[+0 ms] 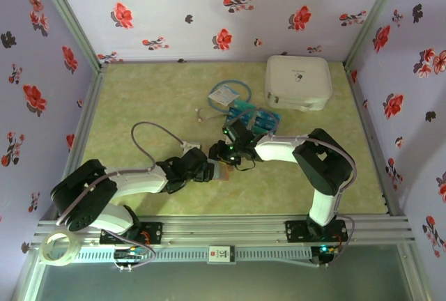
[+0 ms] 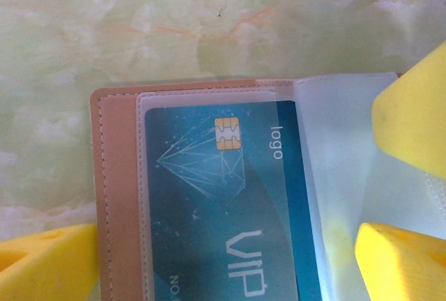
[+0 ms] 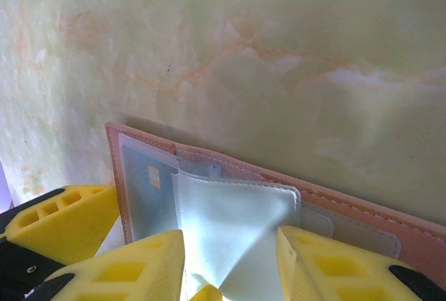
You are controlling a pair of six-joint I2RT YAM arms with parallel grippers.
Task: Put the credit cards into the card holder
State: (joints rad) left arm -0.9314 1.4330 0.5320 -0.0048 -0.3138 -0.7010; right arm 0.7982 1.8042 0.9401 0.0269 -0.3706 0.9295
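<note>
The right gripper (image 3: 230,245) has its jaws part-way closed, with a loose clear sleeve (image 3: 230,214) of the open wallet (image 3: 362,207) rising between its fingers (image 3: 132,266). I cannot tell whether they pinch the sleeve or only flank it. Just left of the sleeve, one blue card (image 3: 150,186) already sits in a clear pocket against the wallet's left edge. Another yellow finger (image 3: 63,221) lies nearer and further left. The left gripper (image 2: 223,245) stands wide and holds nothing: one finger is over the bare table beside the wallet's (image 2: 115,175) left edge and the other is over the sleeve (image 2: 334,141) on the right. The card (image 2: 209,196) lies between them, marked VIP. A third yellow finger (image 2: 411,127) comes in from the right over the sleeve and hides part of it. From above, the left gripper (image 1: 204,170) and right gripper (image 1: 226,153) meet at mid-table and cover most of the wallet (image 1: 224,173), so only a brown corner shows. The rest of the cards (image 1: 254,118) lie in two side-by-side columns just beyond the right gripper, on the far side. Further off are a pale blue packet (image 1: 224,94) with looped tubing and, at far right, a white case (image 1: 298,81), both well clear of the wallet. A tape roll (image 1: 59,249) sits at the near left by the left arm's base. The table (image 1: 153,99) is pale green marble.
</note>
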